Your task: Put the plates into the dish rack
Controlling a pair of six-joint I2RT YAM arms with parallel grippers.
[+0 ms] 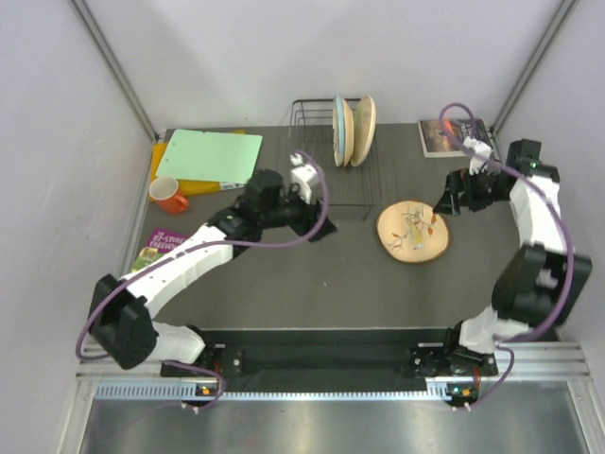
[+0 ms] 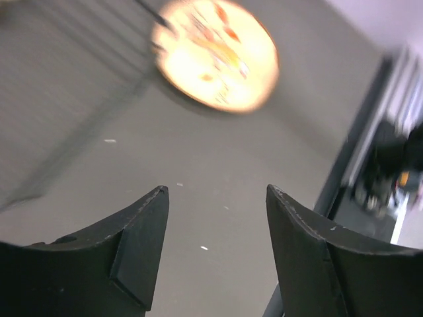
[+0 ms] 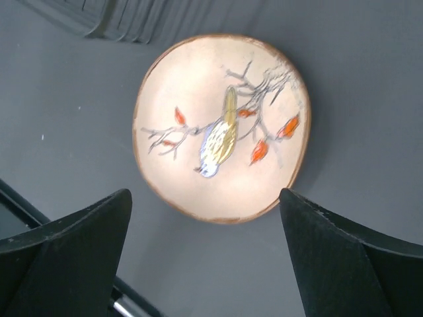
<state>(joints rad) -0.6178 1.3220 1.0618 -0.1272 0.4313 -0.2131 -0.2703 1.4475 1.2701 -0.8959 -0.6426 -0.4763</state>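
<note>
Hovering by bird plate (image 3: 221,129) (flat on table (image 3: 66,99)), right claw (image 3: 205,193) spread; left claw (image 2: 217,188) spread, empty

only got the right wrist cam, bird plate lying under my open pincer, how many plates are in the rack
Observer: Three, a light blue plate and two cream plates, upright at the dish rack's far right end.
Operator: where's the left arm
Observer: The left pincer is open and empty, above the table by the rack's left side.
Operator: anything else on my side
Observer: A book lies at the far right corner, apart from the bird plate.
</note>
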